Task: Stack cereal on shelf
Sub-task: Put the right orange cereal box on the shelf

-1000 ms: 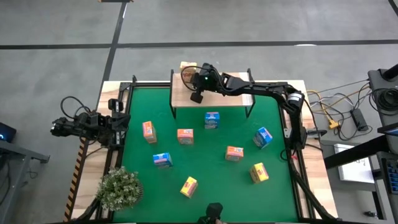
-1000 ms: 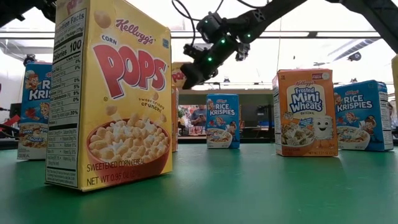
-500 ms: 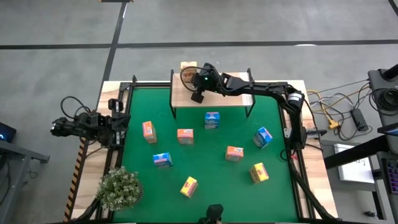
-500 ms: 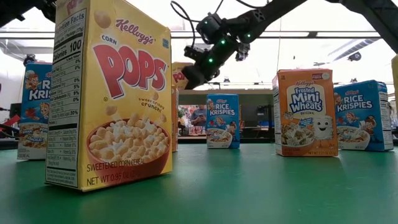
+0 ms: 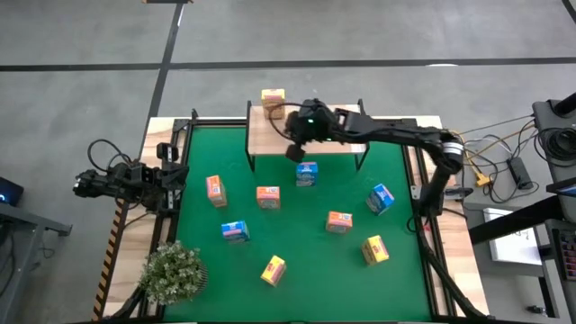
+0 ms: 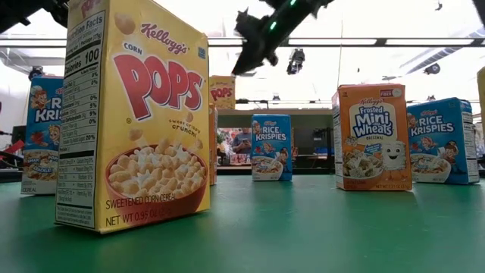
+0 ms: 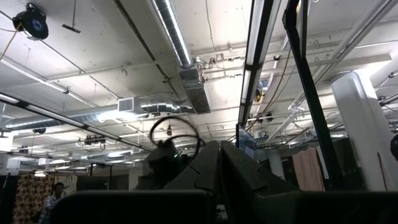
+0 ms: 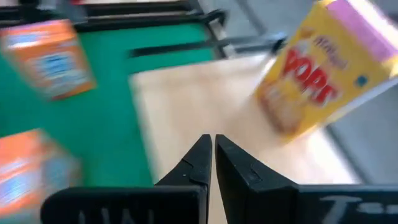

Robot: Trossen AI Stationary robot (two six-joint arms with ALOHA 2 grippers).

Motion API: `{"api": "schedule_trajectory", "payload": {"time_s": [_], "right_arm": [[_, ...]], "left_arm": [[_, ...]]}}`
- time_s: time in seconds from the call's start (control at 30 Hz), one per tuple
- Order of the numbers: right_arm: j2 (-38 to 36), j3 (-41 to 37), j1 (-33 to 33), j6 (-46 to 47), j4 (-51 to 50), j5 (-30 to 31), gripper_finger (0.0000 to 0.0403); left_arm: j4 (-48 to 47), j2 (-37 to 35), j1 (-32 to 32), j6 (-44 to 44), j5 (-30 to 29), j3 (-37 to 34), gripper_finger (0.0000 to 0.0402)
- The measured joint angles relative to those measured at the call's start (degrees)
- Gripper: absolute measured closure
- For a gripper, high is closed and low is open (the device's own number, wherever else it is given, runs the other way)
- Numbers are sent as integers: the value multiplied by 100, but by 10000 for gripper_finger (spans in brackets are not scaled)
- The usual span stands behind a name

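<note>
One yellow cereal box [image 5: 273,98] stands upright on its base at the far left corner of the light-wood shelf [image 5: 270,135]; it also shows in the low view [image 6: 221,92] and the right wrist view [image 8: 323,74]. Several more cereal boxes stand on the green mat, among them a blue one [image 5: 307,174] just before the shelf and an orange one [image 5: 267,196]. My right gripper [image 5: 295,153] hangs shut and empty above the shelf's near edge, right of the yellow box, fingertips together [image 8: 213,140]. My left gripper [image 7: 219,152] is shut, pointing up at the table's left edge.
A bushy potted plant [image 5: 173,273] stands at the mat's near left corner. A large-looming yellow box [image 6: 132,114] fills the low view's left. Black frame rails [image 5: 419,180] border the mat. Bare plank lies to the right of the yellow box.
My right gripper has risen and drawn back from over the shelf's far left part toward the table's near and right side, tipping less steeply down, and has stayed shut. The yellow box on the shelf now shows clear of it.
</note>
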Motion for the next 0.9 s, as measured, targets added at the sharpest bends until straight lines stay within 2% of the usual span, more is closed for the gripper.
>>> {"api": "schedule_trajectory", "payload": {"time_s": [0.2,0.5,0.7,0.9], "right_arm": [[-782,2,446,1067,-1661,-698,391],[-1222,-100,1303,2095,-3632,-780,390],[-1309,-584,1784,2220,-3747,-778,390],[-1500,-1382,2216,2359,-3212,-771,390]], "left_arm": [[0,0,-4,0,0,0,402],[-4,0,-4,-48,0,0,402],[-7,0,1,-163,0,0,402],[-43,0,1,-175,0,0,402]]}}
